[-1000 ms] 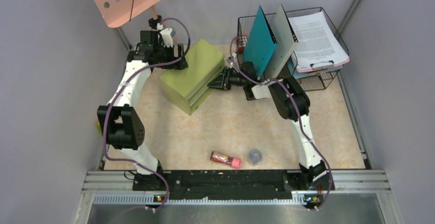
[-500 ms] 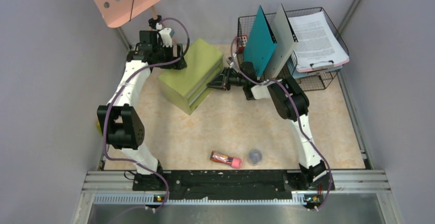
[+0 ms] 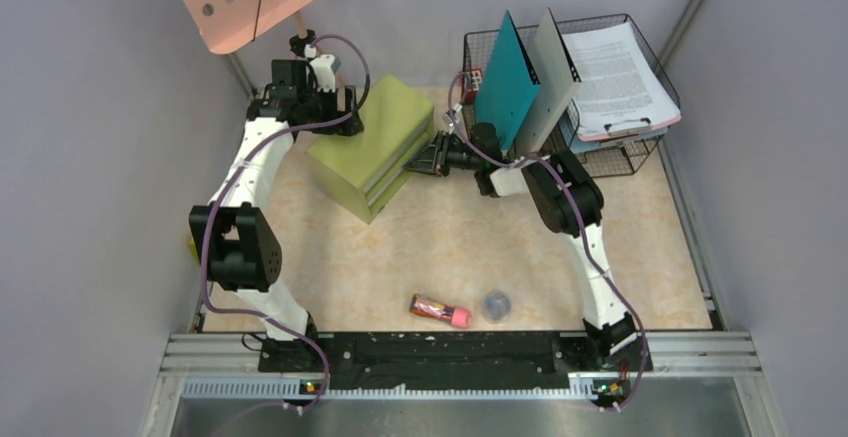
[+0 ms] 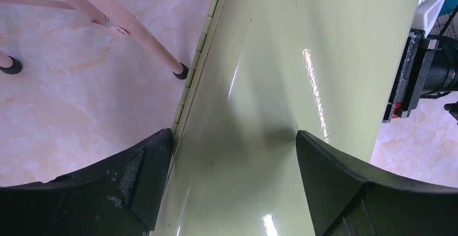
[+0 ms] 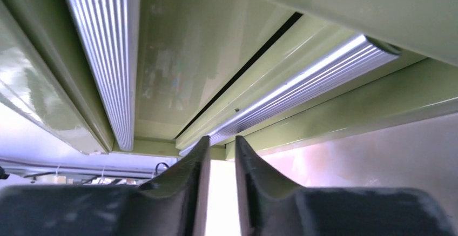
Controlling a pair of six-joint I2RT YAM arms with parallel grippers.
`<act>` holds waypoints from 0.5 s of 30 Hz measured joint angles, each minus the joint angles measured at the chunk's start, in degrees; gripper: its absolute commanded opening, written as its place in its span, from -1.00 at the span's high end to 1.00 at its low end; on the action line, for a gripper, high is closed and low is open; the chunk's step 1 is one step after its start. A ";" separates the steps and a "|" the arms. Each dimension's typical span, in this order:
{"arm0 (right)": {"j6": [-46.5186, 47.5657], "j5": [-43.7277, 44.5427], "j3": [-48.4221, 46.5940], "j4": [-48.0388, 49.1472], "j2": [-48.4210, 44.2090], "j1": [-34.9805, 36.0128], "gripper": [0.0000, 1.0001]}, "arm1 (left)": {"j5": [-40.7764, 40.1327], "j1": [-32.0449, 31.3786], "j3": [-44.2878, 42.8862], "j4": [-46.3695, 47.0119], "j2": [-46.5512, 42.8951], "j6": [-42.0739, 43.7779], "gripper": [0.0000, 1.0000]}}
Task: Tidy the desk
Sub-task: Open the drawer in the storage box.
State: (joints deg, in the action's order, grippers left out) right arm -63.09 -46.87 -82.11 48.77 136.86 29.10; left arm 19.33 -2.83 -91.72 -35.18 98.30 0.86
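Left claw (image 4: pixel 233 136): wide, spread over the glossy top of the olive-green drawer box (image 3: pixel 372 147), one of my fingers at its edge, gripping nothing. Right claw (image 5: pixel 221 141): narrow, a thin slit between my fingers with nothing in it, tips just beside a ribbed drawer handle (image 5: pixel 302 74). Box stands askew toward the far-left corner of the bench (image 3: pixel 470 247). Wire basket (image 3: pixel 640 152) at the far-right corner. Pink-capped tube (image 3: pixel 440 310) and small bluish round thing (image 3: pixel 497 304) near the near edge.
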 measured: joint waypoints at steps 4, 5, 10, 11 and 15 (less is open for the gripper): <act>2.71 0.72 -0.09 -2.69 -0.39 0.02 0.18 | 0.39 0.00 0.00 0.20 0.22 0.42 -0.73; 3.19 0.79 -0.15 -3.17 -0.44 0.02 0.17 | 0.57 0.00 0.00 0.37 0.33 0.50 -0.72; 4.85 0.87 -1.29 -6.56 -0.50 0.02 0.15 | 1.07 0.00 -0.07 1.09 0.63 0.79 -0.72; 5.03 0.90 -1.55 -7.10 -0.50 0.02 0.15 | 1.11 0.00 -0.07 1.09 0.63 0.79 -0.72; 5.07 0.68 -3.32 -8.70 -0.28 0.02 0.15 | 1.20 0.00 -0.07 1.11 0.63 0.81 -0.72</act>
State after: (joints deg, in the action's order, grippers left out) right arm -58.02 -46.19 -85.43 40.07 136.57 29.12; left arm 20.53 -2.83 -91.79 -34.06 98.94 1.67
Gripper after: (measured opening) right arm 0.423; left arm 0.861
